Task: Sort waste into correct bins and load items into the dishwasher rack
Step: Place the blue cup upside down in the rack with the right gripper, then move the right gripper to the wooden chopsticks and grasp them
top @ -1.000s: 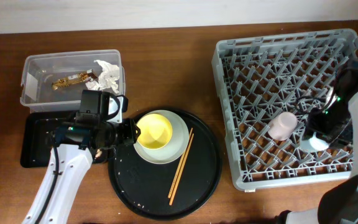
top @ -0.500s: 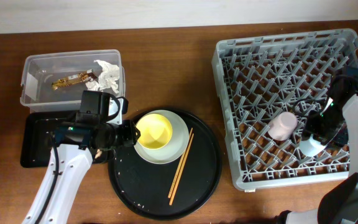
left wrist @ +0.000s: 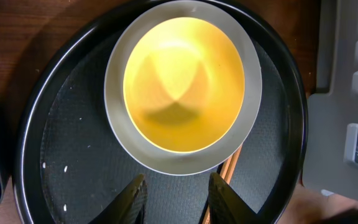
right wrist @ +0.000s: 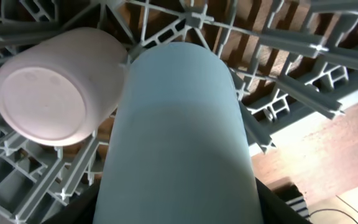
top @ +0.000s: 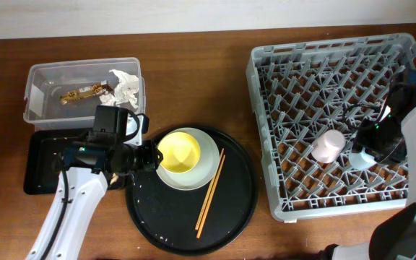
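On the near side of the table, the chopsticks (top: 209, 193) lie loose on the round black tray (top: 157, 217), beside the plate (top: 209, 159), not yet picked up. Just past them my L gripper (left wrist: 178, 182) hovers well above that tray, fingers moderately apart and empty. It's aimed at the plate's near rim, so I read it as lining up for the plate or the yellow bowl (left wrist: 182, 93) stacked in it. Bowl is upright, glossy, bright yellow, clean inside and roughly centred on the pale grey-green plate.

Across in the dishwasher rack (top: 302, 79), my R gripper (top: 365, 150) is clamped on the blue cup (right wrist: 179, 137). Cup is held lengthwise, low among the pegs, prob. so it can drop in next to the pink cup (right wrist: 55, 87), which lies tipped w/ its base toward the wrist cam. Blue cup is pale, matte, a smooth cylinder. Can't tell if the two cups touch.

Further back on the left is the black bin tray (top: 38, 162); can't see what's in it. Beyond it the clear tub (top: 31, 94) holds the gold wrapper (top: 81, 94) and white tissue (top: 125, 85).
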You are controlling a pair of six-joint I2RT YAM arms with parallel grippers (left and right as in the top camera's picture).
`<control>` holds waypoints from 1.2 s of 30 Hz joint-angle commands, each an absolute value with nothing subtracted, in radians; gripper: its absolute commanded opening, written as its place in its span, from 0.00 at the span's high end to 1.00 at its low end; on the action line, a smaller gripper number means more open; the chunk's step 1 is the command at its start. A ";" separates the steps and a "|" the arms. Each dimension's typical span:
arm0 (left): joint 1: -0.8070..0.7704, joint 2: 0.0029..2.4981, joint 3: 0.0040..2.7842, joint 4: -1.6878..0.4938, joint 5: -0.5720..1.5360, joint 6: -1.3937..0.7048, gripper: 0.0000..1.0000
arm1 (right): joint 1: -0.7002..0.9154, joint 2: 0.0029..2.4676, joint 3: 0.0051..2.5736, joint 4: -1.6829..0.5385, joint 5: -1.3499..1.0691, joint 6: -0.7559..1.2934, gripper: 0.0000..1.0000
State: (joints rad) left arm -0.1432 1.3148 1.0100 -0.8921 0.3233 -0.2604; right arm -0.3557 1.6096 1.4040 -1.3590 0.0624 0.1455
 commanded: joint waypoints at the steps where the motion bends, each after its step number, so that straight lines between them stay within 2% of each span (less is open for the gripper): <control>1: -0.141 1.298 1.009 -0.896 0.314 -0.244 0.68 | -0.361 1.613 1.377 -1.350 0.057 0.140 0.48; 3: -0.141 1.298 1.009 -0.896 0.314 -0.244 0.68 | -0.361 1.613 1.377 -1.351 0.056 0.140 0.47; 4: -0.141 1.298 1.009 -0.896 0.313 -0.244 0.68 | -0.360 1.613 1.374 -1.353 0.056 0.140 0.30; 6: -0.141 1.298 1.009 -0.896 0.313 -0.244 0.68 | -0.361 1.613 1.361 -1.352 0.056 0.140 0.23; 16: -0.141 1.298 1.009 -0.899 0.307 -0.244 0.67 | -0.361 1.613 1.357 -1.347 0.031 0.139 0.21; 19: -0.141 1.298 1.009 -0.953 0.179 -0.244 0.66 | -0.360 1.603 1.390 -1.361 -0.044 0.113 0.21; 20: -0.141 1.298 1.009 -0.978 0.118 -0.244 0.53 | -0.357 1.588 1.418 -1.375 -0.103 0.080 0.20; 21: -0.141 1.298 1.009 -0.993 0.077 -0.244 0.49 | -0.336 1.556 1.468 -1.398 -0.196 0.019 0.20; 23: -0.141 1.298 1.009 -1.009 0.018 -0.245 0.45 | -0.278 1.513 1.519 -1.410 -0.282 -0.032 0.20; 25: -0.141 1.298 1.009 -1.021 -0.042 -0.262 0.42 | -0.119 1.446 1.553 -1.394 -0.354 -0.044 0.18; 26: -0.141 1.298 1.009 -1.033 -0.086 -0.304 0.35 | -0.066 1.440 1.553 -1.390 -0.363 -0.039 0.19; 28: -0.121 1.298 1.009 -1.058 -0.114 -0.325 0.31 | 0.117 1.463 1.552 -1.387 -0.363 0.056 0.18; 33: 0.057 1.298 1.009 -1.084 -0.066 -0.325 0.22 | 0.435 1.543 1.534 -1.343 -0.257 0.258 0.18; 36: 0.095 1.298 1.009 -1.084 -0.045 -0.324 0.20 | 0.604 1.634 1.440 -1.258 -0.235 0.378 0.18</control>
